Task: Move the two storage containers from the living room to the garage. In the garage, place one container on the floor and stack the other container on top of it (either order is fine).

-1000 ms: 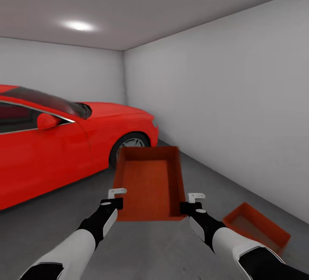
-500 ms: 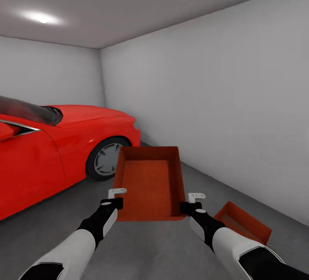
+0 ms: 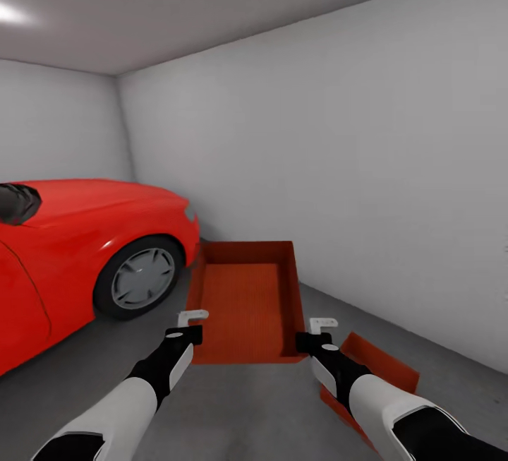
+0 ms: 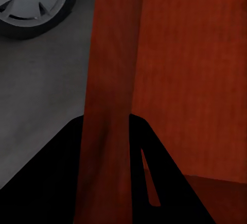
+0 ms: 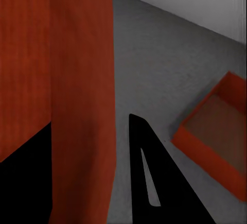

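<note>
In the garage, I hold one red-orange storage container [image 3: 243, 302] in the air in front of me, open side up. My left gripper [image 3: 189, 327] is shut on its left wall and my right gripper [image 3: 317, 330] is shut on its right wall. In the left wrist view that wall [image 4: 108, 80] runs between the dark fingers [image 4: 159, 183]. The right wrist view has the other wall [image 5: 82, 80] between its fingers [image 5: 154, 183]. The second storage container [image 3: 381, 369] rests on the dark grey floor [image 3: 247, 404] below my right forearm, also seen from the right wrist as a container [image 5: 216, 141].
A red car [image 3: 70, 235] stands at the left, its front wheel [image 3: 137, 277] near the held container; the wheel [image 4: 36, 2] is in the left wrist view too. A plain white wall [image 3: 353, 164] runs along the right, close behind the floor container.
The whole view has swung to the right: the car slid left in the picture and the floor container came nearer under my right arm. Both grippers still hold the container the same way.
</note>
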Controlling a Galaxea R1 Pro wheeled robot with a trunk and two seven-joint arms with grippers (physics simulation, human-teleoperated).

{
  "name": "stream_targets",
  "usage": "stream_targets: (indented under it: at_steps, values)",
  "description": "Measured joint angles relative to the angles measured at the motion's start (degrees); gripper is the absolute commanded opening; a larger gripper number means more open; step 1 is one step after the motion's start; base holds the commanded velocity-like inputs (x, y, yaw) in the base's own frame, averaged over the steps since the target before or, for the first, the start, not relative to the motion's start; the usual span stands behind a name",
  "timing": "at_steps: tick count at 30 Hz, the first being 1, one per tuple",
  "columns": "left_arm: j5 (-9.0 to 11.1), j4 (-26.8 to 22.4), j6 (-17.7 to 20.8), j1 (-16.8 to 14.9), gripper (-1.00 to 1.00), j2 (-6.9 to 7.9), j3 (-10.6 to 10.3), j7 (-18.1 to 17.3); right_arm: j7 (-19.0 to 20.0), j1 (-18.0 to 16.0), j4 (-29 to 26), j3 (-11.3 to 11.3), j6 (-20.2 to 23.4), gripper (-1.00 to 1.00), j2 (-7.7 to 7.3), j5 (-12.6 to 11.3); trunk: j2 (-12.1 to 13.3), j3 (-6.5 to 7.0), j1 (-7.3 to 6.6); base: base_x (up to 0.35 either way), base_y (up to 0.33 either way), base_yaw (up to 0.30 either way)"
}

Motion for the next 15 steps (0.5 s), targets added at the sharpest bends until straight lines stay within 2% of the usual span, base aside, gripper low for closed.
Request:
stream_targets:
  at_steps: [15]
  values:
    - [-0.1, 0.03, 0.0, 0.0, -1.0, 0.01, 0.12, -0.07, -0.04, 0.0, 0.01, 0.08, -0.01, -1.0, 0.02, -0.08, 0.0, 0.0, 0.0, 0.322, 0.0, -0.282]
